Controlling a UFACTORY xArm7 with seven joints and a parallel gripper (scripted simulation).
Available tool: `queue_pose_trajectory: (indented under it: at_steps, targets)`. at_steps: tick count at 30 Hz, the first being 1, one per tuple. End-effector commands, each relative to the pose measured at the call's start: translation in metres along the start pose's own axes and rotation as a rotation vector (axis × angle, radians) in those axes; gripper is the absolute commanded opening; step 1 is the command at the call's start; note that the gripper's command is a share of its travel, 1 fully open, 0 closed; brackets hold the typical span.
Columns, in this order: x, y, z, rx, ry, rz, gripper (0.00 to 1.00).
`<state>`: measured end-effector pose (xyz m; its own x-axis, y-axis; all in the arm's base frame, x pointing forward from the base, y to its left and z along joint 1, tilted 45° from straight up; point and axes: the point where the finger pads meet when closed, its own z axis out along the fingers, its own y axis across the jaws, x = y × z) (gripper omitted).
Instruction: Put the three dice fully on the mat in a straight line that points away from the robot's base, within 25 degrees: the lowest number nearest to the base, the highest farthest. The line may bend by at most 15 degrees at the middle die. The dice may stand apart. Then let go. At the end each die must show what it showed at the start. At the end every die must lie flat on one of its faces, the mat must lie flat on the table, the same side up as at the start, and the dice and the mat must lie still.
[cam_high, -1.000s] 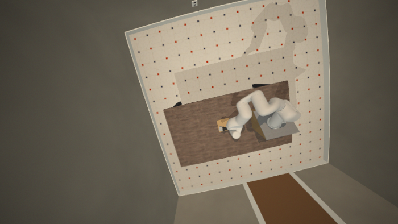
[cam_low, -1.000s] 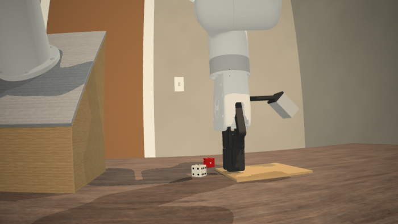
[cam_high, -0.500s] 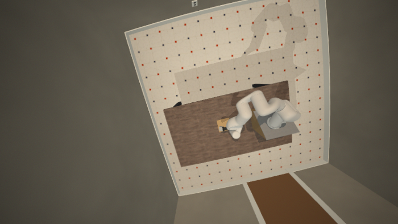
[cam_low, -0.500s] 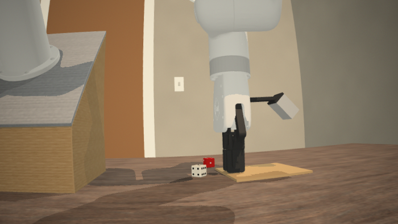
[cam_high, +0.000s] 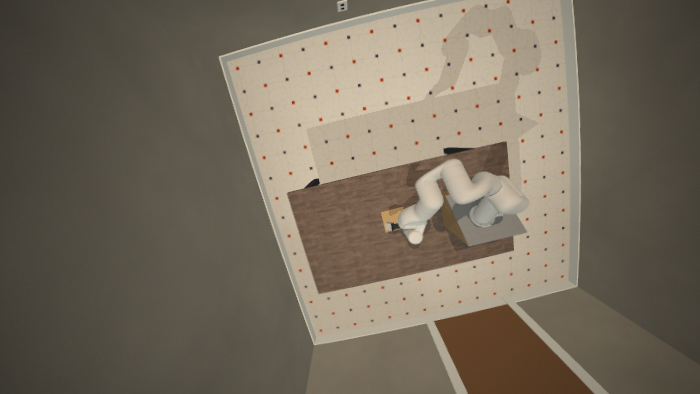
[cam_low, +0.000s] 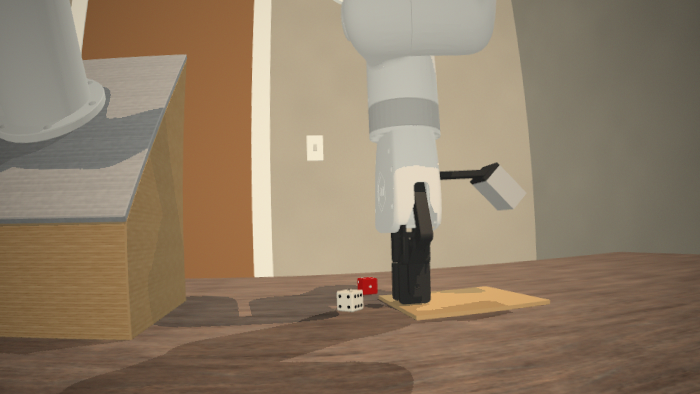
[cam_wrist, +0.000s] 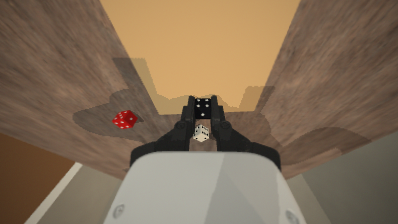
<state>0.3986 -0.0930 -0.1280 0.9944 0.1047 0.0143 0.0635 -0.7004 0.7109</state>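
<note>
You have three dice, one mat (cam_low: 480, 300) | gripper (cam_wrist: 202, 111) clamps black die (cam_wrist: 202, 108) at mat's near edge | white die (cam_low: 349, 300), red die (cam_low: 367, 285) on table (cam_low: 575, 340), 9 o'clock of mat

A plain indoor room is shown — more a bare test room than a lived-in home. A cream tiled floor (cam_high: 350, 75) dotted with red and dark marks is seen from above, enclosed by grey-beige walls (cam_high: 125, 200). A long dark wooden table (cam_high: 350, 240) is placed in the middle, and a wooden pedestal (cam_low: 90, 260) (grey-topped) is set on it. A brown door (cam_low: 215, 140) with pale trim and a white wall switch (cam_low: 314, 148) are seen behind — ordinary household fittings.
</note>
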Motion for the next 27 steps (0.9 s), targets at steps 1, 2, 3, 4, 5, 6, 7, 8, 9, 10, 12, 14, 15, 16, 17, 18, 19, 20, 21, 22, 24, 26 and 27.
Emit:
queue_pose_trajectory:
  at_steps: [1, 2, 3, 4, 5, 6, 7, 8, 9, 10, 12, 14, 15, 16, 17, 18, 19, 20, 21, 22, 24, 26, 27]
  targets:
    - [0.0013, -0.0011, -0.0015, 0.002, 0.003, 0.0, 0.15]
    - [0.0013, -0.0011, -0.0015, 0.002, 0.003, 0.0, 0.15]
    - [0.0013, -0.0011, -0.0015, 0.002, 0.003, 0.0, 0.15]
    - [0.0013, -0.0011, -0.0015, 0.002, 0.003, 0.0, 0.15]
    - [0.0013, -0.0011, -0.0015, 0.002, 0.003, 0.0, 0.15]
    - [0.0013, -0.0011, -0.0015, 0.002, 0.003, 0.0, 0.15]
    - [0.0013, -0.0011, -0.0015, 0.002, 0.003, 0.0, 0.15]
    - [0.0013, -0.0011, -0.0015, 0.002, 0.003, 0.0, 0.15]
    - [0.0013, -0.0011, -0.0015, 0.002, 0.003, 0.0, 0.15]
    - [0.0013, -0.0011, -0.0015, 0.002, 0.003, 0.0, 0.15]
    - [0.0013, -0.0011, -0.0015, 0.002, 0.003, 0.0, 0.15]
    - [0.0013, -0.0011, -0.0015, 0.002, 0.003, 0.0, 0.15]
    - [0.0013, -0.0011, -0.0015, 0.002, 0.003, 0.0, 0.15]
    - [0.0013, -0.0011, -0.0015, 0.002, 0.003, 0.0, 0.15]
    - [0.0013, -0.0011, -0.0015, 0.002, 0.003, 0.0, 0.15]
    - [0.0013, -0.0011, -0.0015, 0.002, 0.003, 0.0, 0.19]
    - [0.0013, -0.0011, -0.0015, 0.002, 0.003, 0.0, 0.19]
    - [0.0013, -0.0011, -0.0015, 0.002, 0.003, 0.0, 0.19]
    - [0.0013, -0.0011, -0.0015, 0.002, 0.003, 0.0, 0.23]
    - [0.0013, -0.0011, -0.0015, 0.002, 0.003, 0.0, 0.23]
    - [0.0013, -0.0011, -0.0015, 0.002, 0.003, 0.0, 0.28]
    - [0.0013, -0.0011, -0.0015, 0.002, 0.003, 0.0, 0.28]
    - [0.0013, -0.0011, -0.0015, 0.002, 0.003, 0.0, 0.32]
